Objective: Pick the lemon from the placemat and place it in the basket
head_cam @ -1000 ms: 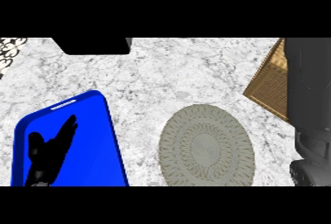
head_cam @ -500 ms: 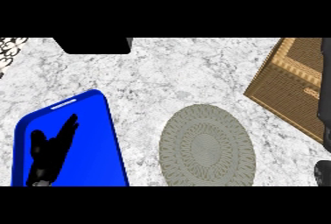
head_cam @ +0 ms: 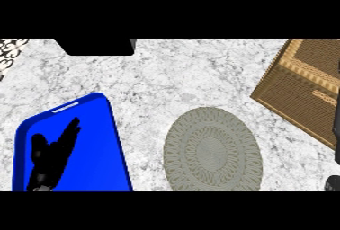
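Left hand (head_cam: 50, 155): at the lower left, over the blue tray (head_cam: 100, 130), fingers straight and spread, pointing up-right, holding nothing. It reads as a resting hand.

Right hand (head_cam: 331, 183): only a dark sliver at the right edge of the head view. Cannot tell whether it is spread, closed or carrying anything.

Out from the left hand: the tray's right edge, then a strip of marble counter (head_cam: 186, 76), then the round woven placemat (head_cam: 212, 150) at centre bottom. The placemat is bare, with no lemon on it. Further right and up is the woven basket (head_cam: 299, 94), which runs off the frame and sits right beside the right-edge sliver.

Lemon: not visible anywhere, whether on the placemat, the counter or the tray. The basket's inside is mostly out of view, so the lemon could be in there or hidden by the right hand. Cannot tell which.

Key relation: the basket lies up-right of the placemat, well apart from the left hand and right by the right arm. Judgement: the right side is the working side, and any drop into the basket is its job.

A black block (head_cam: 96, 46) at the top edge is not involved.
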Action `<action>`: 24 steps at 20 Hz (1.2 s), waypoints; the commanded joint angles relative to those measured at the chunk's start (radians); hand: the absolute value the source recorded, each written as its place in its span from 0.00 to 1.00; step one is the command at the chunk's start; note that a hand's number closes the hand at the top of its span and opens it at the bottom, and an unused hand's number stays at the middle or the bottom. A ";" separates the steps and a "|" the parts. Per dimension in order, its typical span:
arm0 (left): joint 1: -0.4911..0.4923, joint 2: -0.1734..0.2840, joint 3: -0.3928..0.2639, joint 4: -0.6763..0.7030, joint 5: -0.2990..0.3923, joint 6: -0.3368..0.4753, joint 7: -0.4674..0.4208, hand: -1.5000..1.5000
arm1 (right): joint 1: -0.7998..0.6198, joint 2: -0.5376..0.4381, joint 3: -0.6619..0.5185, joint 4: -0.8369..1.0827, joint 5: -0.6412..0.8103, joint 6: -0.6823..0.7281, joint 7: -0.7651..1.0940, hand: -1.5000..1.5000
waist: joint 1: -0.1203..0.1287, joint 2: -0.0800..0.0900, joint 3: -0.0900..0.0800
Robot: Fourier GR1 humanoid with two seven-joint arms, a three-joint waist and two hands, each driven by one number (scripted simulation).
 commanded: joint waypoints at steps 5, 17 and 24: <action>0.004 -0.005 0.012 0.108 0.016 -0.030 0.020 0.50 | 0.097 -0.010 -0.048 0.068 -0.120 -0.104 -0.131 1.00 | -0.003 0.011 -0.013; 0.077 -0.017 -0.007 0.012 0.002 -0.027 0.055 0.50 | 0.238 -0.157 0.011 0.065 -0.023 0.043 -0.117 0.00 | -0.008 0.004 -0.013; 0.022 -0.015 0.039 0.087 0.016 -0.027 0.024 0.50 | 0.278 -0.134 0.014 -0.110 -0.053 0.019 -0.072 0.00 | -0.020 0.002 -0.014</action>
